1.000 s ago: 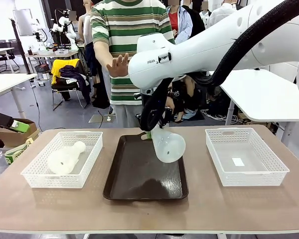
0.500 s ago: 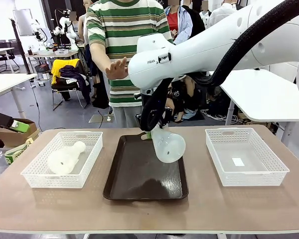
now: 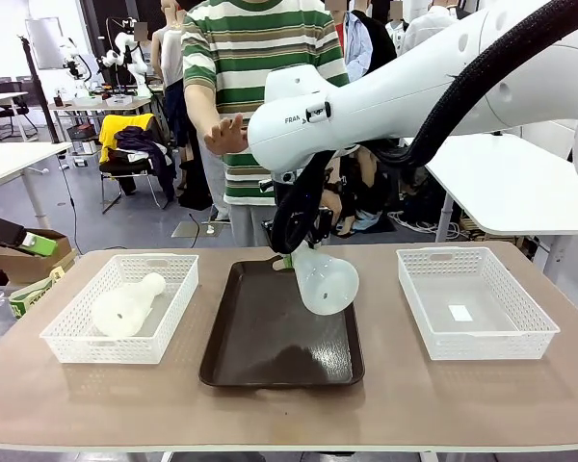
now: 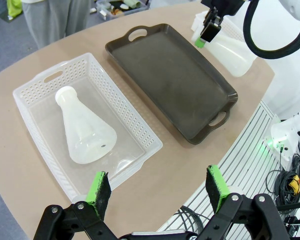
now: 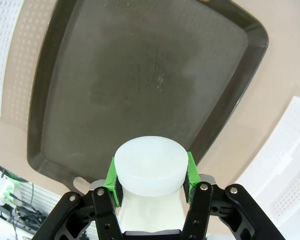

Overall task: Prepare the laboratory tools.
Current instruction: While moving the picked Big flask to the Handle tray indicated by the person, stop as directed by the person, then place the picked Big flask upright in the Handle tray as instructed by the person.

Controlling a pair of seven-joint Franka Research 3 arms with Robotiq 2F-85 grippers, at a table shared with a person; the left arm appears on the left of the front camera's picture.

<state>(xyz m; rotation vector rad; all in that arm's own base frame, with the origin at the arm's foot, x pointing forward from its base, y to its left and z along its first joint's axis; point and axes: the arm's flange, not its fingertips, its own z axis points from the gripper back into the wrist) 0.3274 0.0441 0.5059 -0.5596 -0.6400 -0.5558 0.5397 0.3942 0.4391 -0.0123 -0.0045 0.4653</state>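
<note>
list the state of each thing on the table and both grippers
held flask, capped, tilted above the tray
right gripper, shut on the held flask's neck
other flask, capped, lying on its side in the left basket
left gripper, open, holding nothing
tray, bare
left basket, holds one flask
right basket, no flask in it

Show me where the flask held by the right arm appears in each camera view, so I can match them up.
Front view: held flask, centre, tilted above the tray, neck in the right hand.
Left wrist view: held flask, upper right, beside the tray's long edge.
Right wrist view: held flask, bottom centre, cap toward the camera between the green pads.
Shared landmark: the dark brown tray.
</note>
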